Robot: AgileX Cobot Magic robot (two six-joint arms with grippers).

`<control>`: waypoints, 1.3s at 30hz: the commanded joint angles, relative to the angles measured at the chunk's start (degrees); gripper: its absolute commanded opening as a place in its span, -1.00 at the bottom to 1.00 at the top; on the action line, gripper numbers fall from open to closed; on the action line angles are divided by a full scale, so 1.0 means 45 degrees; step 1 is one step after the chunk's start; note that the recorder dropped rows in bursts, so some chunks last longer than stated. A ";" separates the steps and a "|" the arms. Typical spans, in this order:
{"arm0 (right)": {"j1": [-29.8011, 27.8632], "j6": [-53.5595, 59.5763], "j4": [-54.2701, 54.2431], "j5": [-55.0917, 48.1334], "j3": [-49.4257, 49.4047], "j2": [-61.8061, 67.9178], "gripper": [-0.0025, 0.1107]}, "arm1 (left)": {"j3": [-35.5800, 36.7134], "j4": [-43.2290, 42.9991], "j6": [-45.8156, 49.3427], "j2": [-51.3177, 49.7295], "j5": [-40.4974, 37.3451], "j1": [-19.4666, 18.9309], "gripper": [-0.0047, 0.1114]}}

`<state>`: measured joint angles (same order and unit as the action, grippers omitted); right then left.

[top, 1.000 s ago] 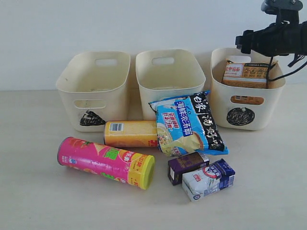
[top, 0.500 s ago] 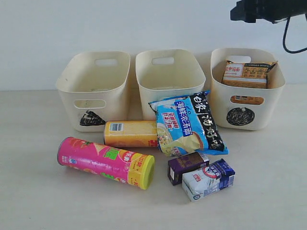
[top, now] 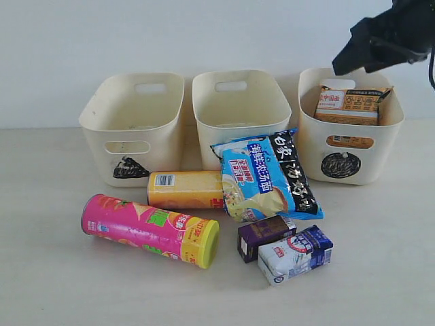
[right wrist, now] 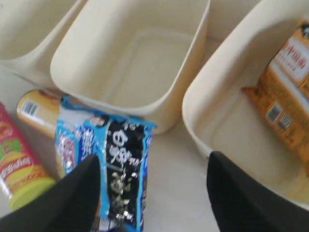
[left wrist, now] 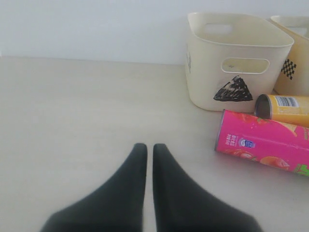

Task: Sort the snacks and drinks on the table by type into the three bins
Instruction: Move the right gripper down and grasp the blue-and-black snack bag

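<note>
My R claw (right wrist: 153, 162) hung apart, empty, w/ blue-black packet (right wrist: 116, 164) well below; orange packet (right wrist: 289, 96) sat in circle bin (top: 312, 146). L claw (left wrist: 148, 149) pressed together.

Packet (top: 346, 104) in right bin (top: 380, 159); second packet (top: 268, 176) before middle bin (top: 238, 109).

This looks like a robotics lab bench, not anyone's home. A bare beige table (top: 68, 292) meets a blank pale wall (top: 102, 34). Three identical cream bins (top: 207, 132) are hand-scribbled in black with a triangle (top: 130, 168), a checkered square (left wrist: 288, 68) and a circle (top: 340, 165). A black robot arm (top: 384, 37) hangs overhead at the right, trailing a loose cable (top: 431, 71).
</note>
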<state>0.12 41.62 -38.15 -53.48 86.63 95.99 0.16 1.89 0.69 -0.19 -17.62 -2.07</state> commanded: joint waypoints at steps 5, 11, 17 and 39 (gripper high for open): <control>0.0013 0.0185 -0.0298 -0.1082 -0.2226 -0.0330 0.32 | -0.0036 -0.0046 0.0085 0.0042 0.0015 -0.0011 -0.85; 0.0013 0.0542 -0.0851 -0.0017 -0.3565 -0.0221 0.46 | -0.0036 -0.0046 0.0085 0.0042 0.0015 -0.0011 -0.85; 0.0013 0.1563 -0.2869 -0.0011 -0.3844 0.0790 0.55 | -0.0036 -0.0046 0.0085 0.0042 0.0015 -0.0011 -0.85; 0.0261 0.5617 -0.6913 0.0377 -0.3844 0.4005 0.55 | -0.0036 -0.0046 0.0085 0.0042 -0.0011 -0.0011 -0.85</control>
<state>1.31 64.08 -66.88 -52.63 69.57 113.27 0.16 1.89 0.69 -0.19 -17.62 -2.07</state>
